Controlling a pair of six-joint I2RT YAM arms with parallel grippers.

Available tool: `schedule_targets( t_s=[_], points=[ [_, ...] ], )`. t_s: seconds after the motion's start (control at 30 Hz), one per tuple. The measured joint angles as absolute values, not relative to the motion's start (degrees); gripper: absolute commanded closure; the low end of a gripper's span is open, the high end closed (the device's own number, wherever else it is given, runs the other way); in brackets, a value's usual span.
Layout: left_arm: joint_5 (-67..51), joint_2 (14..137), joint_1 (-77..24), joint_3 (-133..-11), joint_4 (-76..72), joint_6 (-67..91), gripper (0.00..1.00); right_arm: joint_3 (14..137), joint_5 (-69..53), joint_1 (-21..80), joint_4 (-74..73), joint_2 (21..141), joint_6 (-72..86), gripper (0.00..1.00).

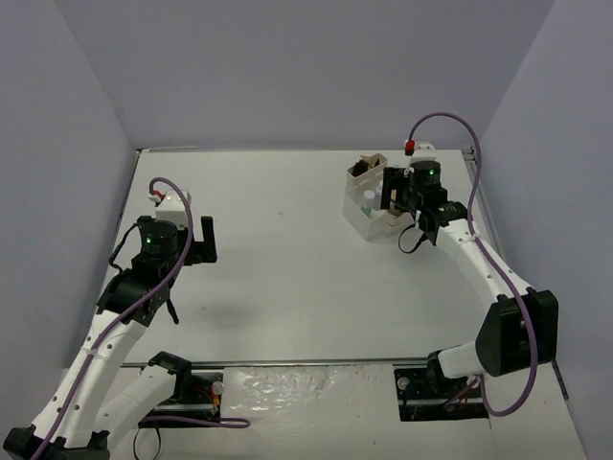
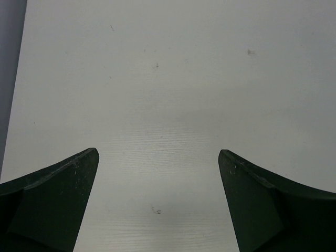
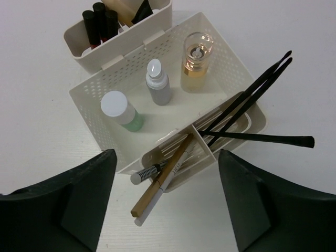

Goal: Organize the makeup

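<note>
We see the right arm (image 1: 479,259) bent at the elbow close to its base, forearm stretched up to the box (image 1: 362,218), wrist hanging over the box's right side; the right tool (image 3: 166,153) points down over the box's narrow near compartments, fingers set wide with nothing gripped between them. In the box's large compartment three bottles stand upright and apart: an amber bottle (image 3: 195,63) toward the far right, a grey bottle (image 3: 157,84) in the middle, a green bottle (image 3: 122,111) toward the left; in the narrow compartments the pencils (image 3: 163,178) lean out over the near rim, and the brushes (image 3: 247,97) slant out over the right rim, one lying across it. A smaller tray (image 3: 94,58) sits against the box's far side, with red and black tubes (image 3: 97,21) standing in it. The left arm (image 1: 115,335) is folded well left of the box, its wrist turned down toward the desk (image 2: 168,79); the left tool (image 2: 157,152) is spread wide over bare desk, holding nothing.
</note>
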State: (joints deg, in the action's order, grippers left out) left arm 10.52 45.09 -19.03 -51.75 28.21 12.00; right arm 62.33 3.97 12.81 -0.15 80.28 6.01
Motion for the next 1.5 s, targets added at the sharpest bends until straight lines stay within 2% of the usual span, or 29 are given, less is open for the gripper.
schedule_targets(
  t_s=[0.13, 0.27, 0.6, 0.83, 1.17, 1.5],
  points=[
    [10.58, 44.18, -19.03, -51.72, 28.19, 12.01, 0.03, 62.35, 3.4, 12.84, -1.51, 76.97, 6.48, 0.0],
    [11.24, 42.9, -19.04, -51.72, 28.3, 11.98, 0.03, 62.46, 3.58, 12.84, -2.7, 67.67, 6.61, 0.0],
    [15.82, 37.01, -19.0, -57.72, 36.3, 11.78, 0.03, 60.71, 9.58, 12.84, -6.72, 34.36, 7.14, 0.0],
    [18.15, 28.99, -19.0, -61.08, 41.24, 11.81, 0.03, 55.7, 13.41, 12.84, -11.8, 20.33, 5.76, 0.0],
    [20.67, 23.31, -18.98, -56.06, 43.15, 12.21, 0.03, 50.5, 16.21, 12.84, -16.74, 12.63, 4.19, 0.0],
    [21.52, 20.63, -18.98, -48.22, 41.46, 13.83, 0.03, 48.48, 16.73, 12.84, -17.04, 10.52, 4.14, 0.0]
  ],
)
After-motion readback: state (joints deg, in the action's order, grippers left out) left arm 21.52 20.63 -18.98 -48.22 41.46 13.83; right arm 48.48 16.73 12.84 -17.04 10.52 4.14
